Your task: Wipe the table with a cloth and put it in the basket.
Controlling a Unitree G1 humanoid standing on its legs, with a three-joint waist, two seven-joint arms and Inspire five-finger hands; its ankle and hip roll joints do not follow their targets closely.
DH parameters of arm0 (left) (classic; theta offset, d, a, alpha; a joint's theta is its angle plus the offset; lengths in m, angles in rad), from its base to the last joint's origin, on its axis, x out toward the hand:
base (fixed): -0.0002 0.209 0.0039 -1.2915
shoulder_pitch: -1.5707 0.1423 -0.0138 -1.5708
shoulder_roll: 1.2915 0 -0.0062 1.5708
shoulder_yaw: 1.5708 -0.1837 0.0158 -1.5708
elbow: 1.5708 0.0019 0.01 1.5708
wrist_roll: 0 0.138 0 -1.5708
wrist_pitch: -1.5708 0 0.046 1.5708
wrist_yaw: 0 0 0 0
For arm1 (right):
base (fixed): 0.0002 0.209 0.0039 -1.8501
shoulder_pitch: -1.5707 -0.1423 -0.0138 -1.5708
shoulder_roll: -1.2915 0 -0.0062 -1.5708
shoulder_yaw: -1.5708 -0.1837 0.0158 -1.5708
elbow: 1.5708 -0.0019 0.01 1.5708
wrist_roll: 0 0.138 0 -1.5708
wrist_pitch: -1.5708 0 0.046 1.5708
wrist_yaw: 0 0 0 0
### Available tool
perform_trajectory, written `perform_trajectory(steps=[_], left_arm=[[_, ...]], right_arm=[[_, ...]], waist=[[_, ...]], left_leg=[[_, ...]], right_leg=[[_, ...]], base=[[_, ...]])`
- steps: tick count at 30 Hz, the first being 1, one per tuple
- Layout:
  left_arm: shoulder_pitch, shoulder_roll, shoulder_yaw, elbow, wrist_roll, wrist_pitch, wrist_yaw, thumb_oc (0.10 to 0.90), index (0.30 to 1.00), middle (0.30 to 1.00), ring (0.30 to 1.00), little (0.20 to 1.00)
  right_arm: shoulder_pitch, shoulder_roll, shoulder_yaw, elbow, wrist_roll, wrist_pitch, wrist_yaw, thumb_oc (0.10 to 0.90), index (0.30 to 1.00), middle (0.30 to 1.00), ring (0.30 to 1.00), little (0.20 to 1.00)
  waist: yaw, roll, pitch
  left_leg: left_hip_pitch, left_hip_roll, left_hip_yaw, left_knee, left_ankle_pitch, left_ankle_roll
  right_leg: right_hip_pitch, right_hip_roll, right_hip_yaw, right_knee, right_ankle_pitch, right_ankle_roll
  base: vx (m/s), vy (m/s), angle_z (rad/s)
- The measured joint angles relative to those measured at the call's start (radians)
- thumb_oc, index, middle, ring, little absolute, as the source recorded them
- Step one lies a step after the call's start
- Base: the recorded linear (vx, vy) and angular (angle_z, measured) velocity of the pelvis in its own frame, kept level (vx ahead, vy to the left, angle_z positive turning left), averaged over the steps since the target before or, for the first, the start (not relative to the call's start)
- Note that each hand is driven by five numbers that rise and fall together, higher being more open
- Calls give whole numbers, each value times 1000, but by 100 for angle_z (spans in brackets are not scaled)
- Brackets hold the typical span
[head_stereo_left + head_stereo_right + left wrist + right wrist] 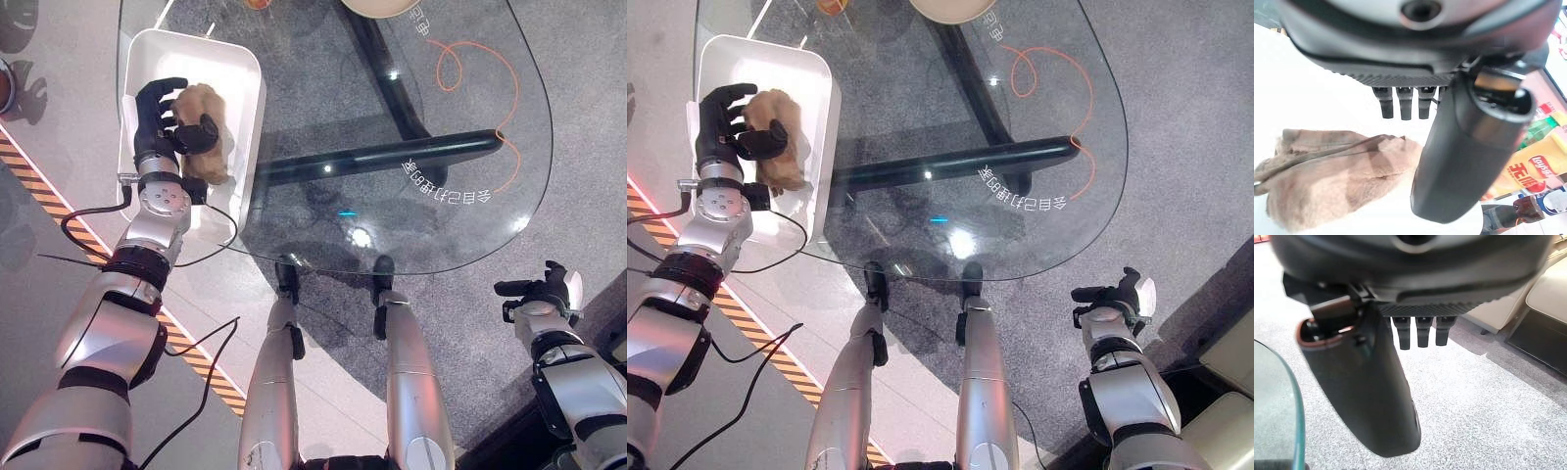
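Since the cloth already lies inside the basket, the step in hand looks like the release and the lift clear, and doing it well means leaving the cloth behind. The glass table (411,196) is the biggest thing here, a rounded clear top on a dark frame, with the grey carpet (1488,396) showing through it. The table surface bears nothing but the basket near the robot; at its far edge a pale dish (382,6) pokes in, too cropped to name surely. Whether the wiping is truly done I cannot judge from the glass.

The white basket (245,73) sits on the table, at its left end. The tan cloth (204,127) rests bunched on the basket floor, within the walls.

The left hand (162,122) hangs over the basket with its thumb lying across the cloth. In the left wrist view the fingers (1405,103) stand straight, apart from the cloth (1332,176), so the hand seems slack with nothing pinched, though the thumb (1469,156) hides part of the contact.

To finish cleanly, the thumb should swing away first, then the hand should rise straight up, so the fuzzy pile does not snag and drag out over the rim.

The right hand (1112,294) hangs well apart, low beside the table, its fingers (1420,330) relaxed and holding nothing.
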Motion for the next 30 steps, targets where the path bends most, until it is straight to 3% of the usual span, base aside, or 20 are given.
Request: perform_trajectory(steps=[18,23,28,30], left_arm=[[-26,0,1,0,0,0,0,800,900,900,900,900],[-34,0,4,-1,-8,-28,5,800,900,900,900,900],[-19,1,18,-10,-40,-38,5,800,900,900,900,900],[13,5,50,-39,-41,-47,4,800,900,900,900,900]], right_arm=[[-1,0,0,2,-4,-10,0,800,900,900,900,900],[1,0,0,2,-5,-17,1,800,900,900,900,900],[29,7,0,2,-5,-18,7,800,900,900,900,900],[60,12,-2,3,-7,-19,23,800,900,900,900,900]], waist=[[2,0,0],[2,0,0],[3,0,0],[5,0,0]], left_leg=[[-3,2,0,-1,0,0],[5,4,-1,0,2,-1],[70,9,-7,-10,2,-1],[143,16,-13,-45,5,-5]], right_leg=[[2,2,-1,-7,5,0],[11,5,-1,-9,9,0],[88,9,-9,-29,9,0],[163,14,-26,-62,12,1]], base=[[-2,0,0],[-8,-16,0],[-15,-58,2],[29,-66,3]])
